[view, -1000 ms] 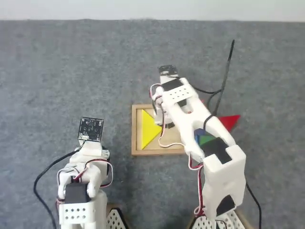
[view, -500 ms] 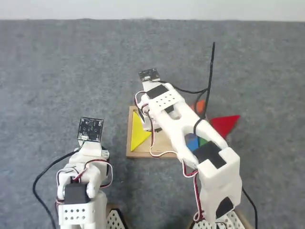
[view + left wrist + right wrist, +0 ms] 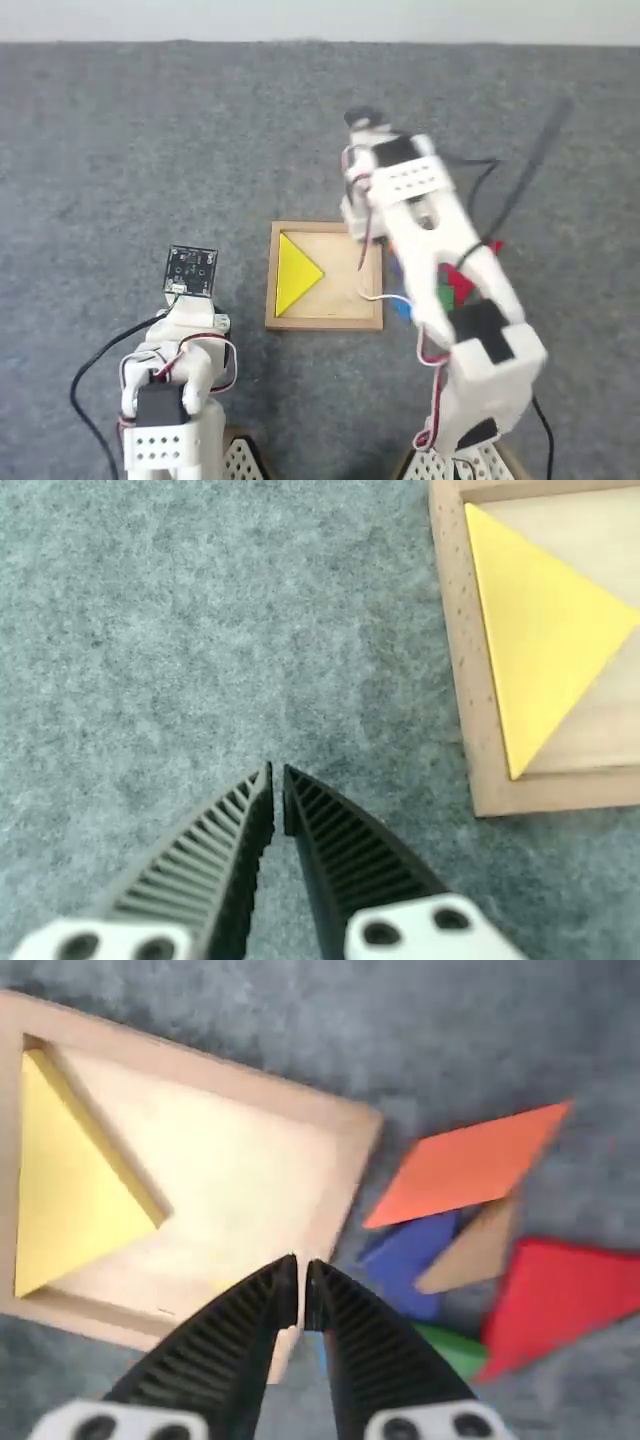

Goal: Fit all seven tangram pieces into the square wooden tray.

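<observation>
The right end effector [image 3: 300, 1265] hangs with its ribbed fingers closed on nothing, tips above the tray [image 3: 350, 1150] at the rim nearest the loose pieces. The left end effector [image 3: 277, 772] is likewise closed and empty, low over the grey worktop [image 3: 150, 130] just beside the tray's other side. Just outside the tray lies a cluster: an orange parallelogram [image 3: 465, 1165], a blue piece [image 3: 410, 1255], a tan triangle [image 3: 475, 1250], a red triangle [image 3: 560, 1295] and a green piece [image 3: 450, 1350], touching or overlapping one another. They look like thin, stiff, light plates, probably smooth-faced, so they should lift easily but may slip or pivot in a pinch. Lying flat on the fuzzy surface, each is best taken edge to edge across a narrow part near its middle, fingers opened to straddle it; the orange one seems the freest to reach. Inside the tray the yellow triangle [image 3: 70, 1180] lies flat, its long side against one wall and its point toward the centre, and the rest of the floor shows bare wood.
</observation>
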Controlling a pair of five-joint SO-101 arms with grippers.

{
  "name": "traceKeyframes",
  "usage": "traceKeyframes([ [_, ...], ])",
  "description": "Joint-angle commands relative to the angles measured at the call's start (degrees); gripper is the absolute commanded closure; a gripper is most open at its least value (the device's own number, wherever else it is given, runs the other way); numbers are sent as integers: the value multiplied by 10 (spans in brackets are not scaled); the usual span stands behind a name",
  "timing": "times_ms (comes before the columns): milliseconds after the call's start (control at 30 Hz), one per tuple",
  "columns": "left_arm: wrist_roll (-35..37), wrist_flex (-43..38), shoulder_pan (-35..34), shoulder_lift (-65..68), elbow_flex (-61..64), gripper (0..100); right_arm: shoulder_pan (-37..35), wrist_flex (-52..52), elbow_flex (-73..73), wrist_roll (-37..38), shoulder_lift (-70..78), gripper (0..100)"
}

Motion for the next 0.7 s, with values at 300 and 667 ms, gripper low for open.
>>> traceKeyframes([
  [300, -1, 2, 3, -9, -6, 979, 131, 99, 31, 236, -73, 970],
  [667, -1, 2, 3, -9, -6, 979, 189, -95, 180, -192, -74, 842],
])
